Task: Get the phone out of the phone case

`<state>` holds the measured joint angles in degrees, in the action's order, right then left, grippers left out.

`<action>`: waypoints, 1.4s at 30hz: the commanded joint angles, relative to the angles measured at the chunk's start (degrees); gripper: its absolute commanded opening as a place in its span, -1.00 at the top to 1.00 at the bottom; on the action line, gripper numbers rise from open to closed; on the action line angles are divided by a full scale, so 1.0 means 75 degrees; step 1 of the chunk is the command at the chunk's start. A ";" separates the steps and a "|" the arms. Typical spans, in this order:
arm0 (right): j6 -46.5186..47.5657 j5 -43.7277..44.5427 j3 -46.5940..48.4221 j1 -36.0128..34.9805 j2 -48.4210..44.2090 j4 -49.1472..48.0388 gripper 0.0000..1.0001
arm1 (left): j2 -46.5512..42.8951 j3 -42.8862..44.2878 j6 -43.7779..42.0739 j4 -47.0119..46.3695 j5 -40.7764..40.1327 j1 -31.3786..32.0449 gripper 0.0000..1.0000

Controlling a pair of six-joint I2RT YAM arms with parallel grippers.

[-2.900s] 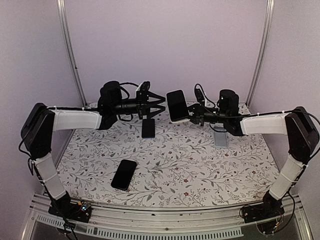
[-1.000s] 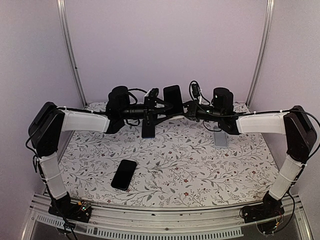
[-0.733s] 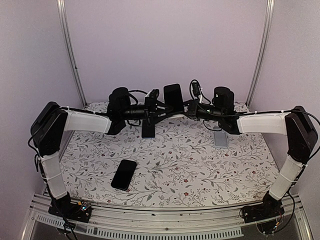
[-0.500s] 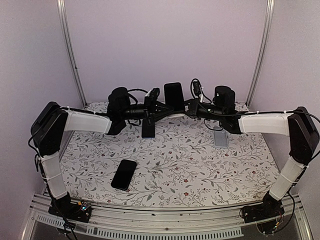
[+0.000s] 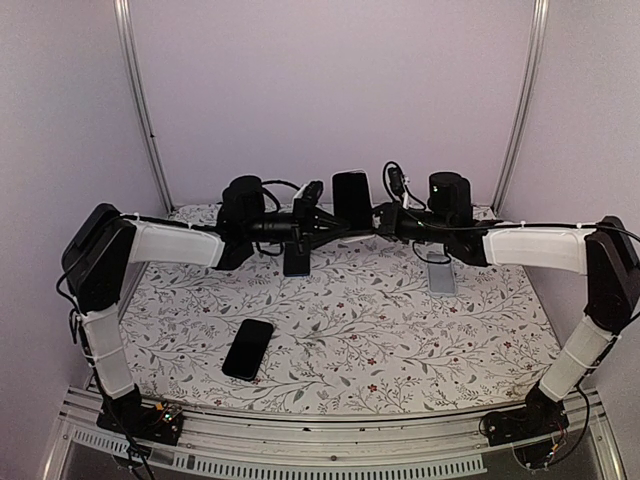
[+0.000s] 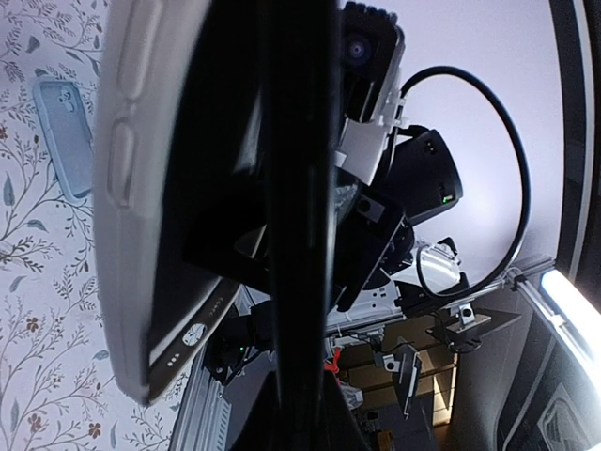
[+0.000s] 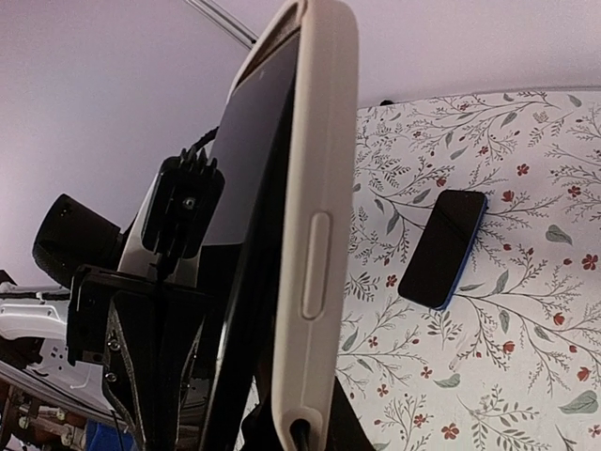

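Observation:
A phone (image 5: 350, 196) with a dark screen sits in a whitish phone case and is held upright in the air above the back middle of the table. My right gripper (image 5: 376, 214) is shut on its right side. From the left, my left gripper (image 5: 329, 214) is shut on the phone's other edge. The right wrist view shows the phone case (image 7: 315, 235) edge-on with its side button, the dark screen (image 7: 252, 188) facing the left gripper. The left wrist view shows the phone case (image 6: 131, 188) very close, so the fingers are hard to make out.
A bare black phone (image 5: 248, 348) lies on the floral table cover at front left. A blue-cased phone (image 5: 296, 258) lies below the left gripper. A pale blue case (image 5: 441, 276) lies back right. Metal frame posts (image 5: 140, 100) flank the back wall.
My left gripper has moved right to the raised phone and shut on its edge. The right gripper has kept its hold, and the phone has shifted slightly up.

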<state>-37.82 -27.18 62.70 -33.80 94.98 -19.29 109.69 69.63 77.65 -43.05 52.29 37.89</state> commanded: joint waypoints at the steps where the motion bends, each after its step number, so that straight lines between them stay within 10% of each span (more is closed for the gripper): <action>1: 0.0477 0.0986 0.0268 0.0325 -0.0446 0.0719 1.00 | -0.0346 0.0264 -0.0532 0.0472 0.0059 0.0067 1.00; 19: 0.1376 0.1586 0.0360 0.1101 -0.0705 0.2734 1.00 | -0.0443 0.0518 -0.1777 0.2251 -0.0315 -0.0071 1.00; 42: 0.2847 0.1047 -0.1178 0.4754 -0.1532 0.5384 0.91 | -0.0692 0.0596 -0.3530 0.4468 -0.0680 -0.0859 1.00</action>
<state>-19.94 -18.70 54.70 -1.67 85.01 17.21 106.19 71.77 54.41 -8.82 46.46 32.05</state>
